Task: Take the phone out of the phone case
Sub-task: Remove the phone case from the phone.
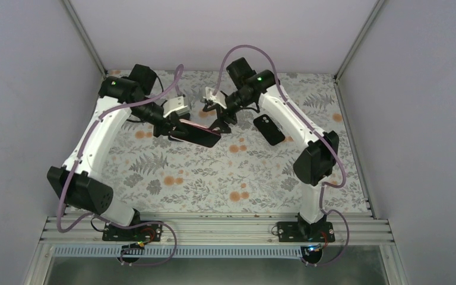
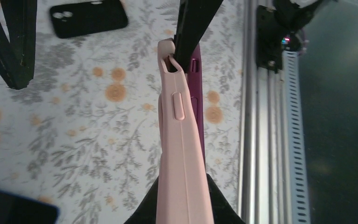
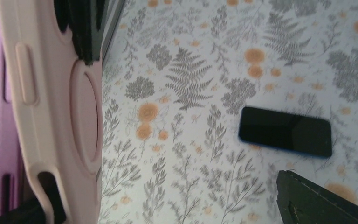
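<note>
I'm scanning all three of my views as I go, and there is nothing I can read: no lettering, brand, number or sign. The pink phone case (image 2: pixel 182 154) shows only plain moulded sides, the dark phone (image 3: pixel 284 130) on the surface (image 3: pixel 191 186) shows a black screen, and the surface itself carries just a leaf-and-flower print.
</note>
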Available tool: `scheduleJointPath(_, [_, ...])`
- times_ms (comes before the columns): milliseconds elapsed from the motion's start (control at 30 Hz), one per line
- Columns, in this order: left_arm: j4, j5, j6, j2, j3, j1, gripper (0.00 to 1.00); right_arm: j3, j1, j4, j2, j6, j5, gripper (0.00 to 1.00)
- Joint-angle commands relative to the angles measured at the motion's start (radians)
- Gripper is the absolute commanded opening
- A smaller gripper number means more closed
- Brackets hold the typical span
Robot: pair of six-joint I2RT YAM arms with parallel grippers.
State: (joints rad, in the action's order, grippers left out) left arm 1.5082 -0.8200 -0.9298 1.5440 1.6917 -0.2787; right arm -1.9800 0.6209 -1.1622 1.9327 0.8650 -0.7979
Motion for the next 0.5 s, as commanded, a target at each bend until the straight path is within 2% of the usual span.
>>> scheduleJointPath(0, [-0.596,-0.053,0.236,-0.078,-0.034,0.002,0.02,-0.149,0.164,-0.090,0.099,0.015,-0.311,0.97])
scheduleJointPath(67, [-0.687,0.013,0.274,-0.105,-0.063,0.003,0.02,-0.171,0.182,-0.122,0.124,0.028,-0.364,0.93])
scheduleJointPath(100, [-0.708,0.033,0.279,-0.111,-0.071,0.006,0.02,-0.160,0.190,-0.123,0.125,0.034,-0.388,0.86])
scheduleJointPath(133, [-0.741,0.055,0.289,-0.116,-0.080,0.012,0.02,-0.147,0.197,-0.124,0.122,0.053,-0.408,0.69])
scheduleJointPath(167, [-0.764,0.069,0.298,-0.116,-0.089,0.016,0.02,-0.137,0.207,-0.123,0.119,0.062,-0.413,0.57])
scheduleJointPath(200, [-0.769,0.075,0.293,-0.114,-0.092,0.021,0.02,-0.136,0.216,-0.124,0.117,0.062,-0.415,0.48])
scheduleJointPath(300, [-0.773,0.094,0.292,-0.095,-0.070,0.039,0.02,-0.123,0.220,-0.123,0.093,0.066,-0.439,0.32])
scheduleJointPath(333, [-0.770,0.098,0.294,-0.089,-0.058,0.044,0.02,-0.116,0.221,-0.123,0.080,0.073,-0.441,0.24])
scheduleJointPath(367, [-0.766,0.096,0.293,-0.084,-0.047,0.048,0.02,-0.110,0.221,-0.123,0.069,0.077,-0.440,0.11])
scheduleJointPath(400, [-0.759,0.091,0.285,-0.080,-0.035,0.052,0.02,-0.105,0.221,-0.123,0.061,0.075,-0.433,0.04])
scheduleJointPath(467, [-0.752,0.102,0.289,-0.079,-0.010,0.055,0.02,-0.094,0.218,-0.123,0.044,0.063,-0.409,0.03])
